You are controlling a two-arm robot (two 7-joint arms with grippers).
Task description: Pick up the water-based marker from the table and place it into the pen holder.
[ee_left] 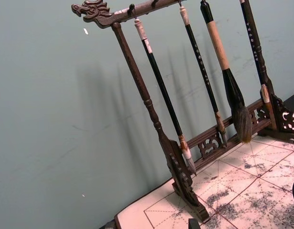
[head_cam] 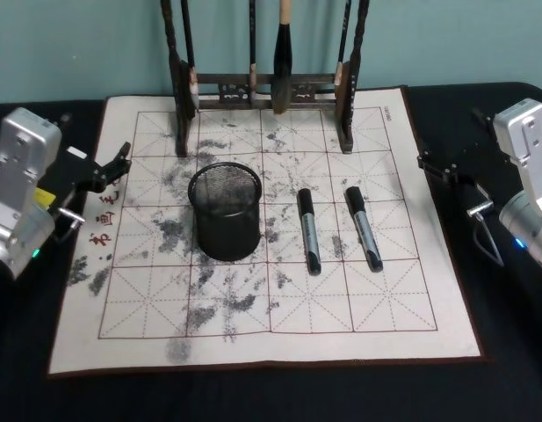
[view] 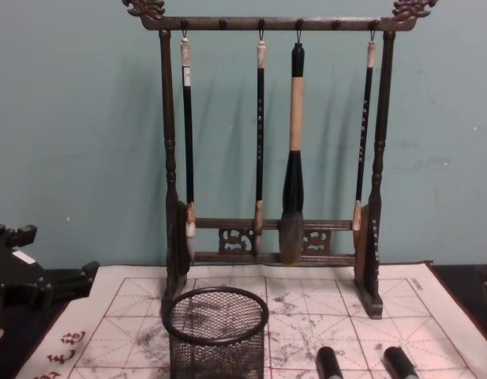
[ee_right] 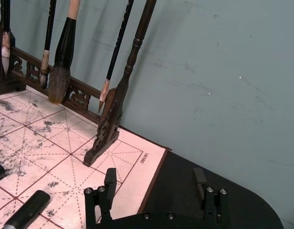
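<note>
Evidently pre-grasp: reach next

Inner marker [head_cam: 309,230] and outer marker [head_cam: 363,227] lie flat right of centre, beside the pen holder [head_cam: 225,233] on the desk [head_cam: 253,396]. Left tool [head_cam: 119,163] and right tool [ee_right: 155,181] hang released at the head view's side edges. The right probably must descend over the outer marker.

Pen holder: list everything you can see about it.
The pen holder is a small round black wire-mesh cup with a solid rim, and it looks like metal. It stands upright, mouth up, with nothing visible inside, on the ink-stained white mat, left of centre and in front of the brush rack. The nearest marker lies to its right, apart from it. Only the mat touches it. The left gripper and right gripper are parked at the mat's sides.
</note>
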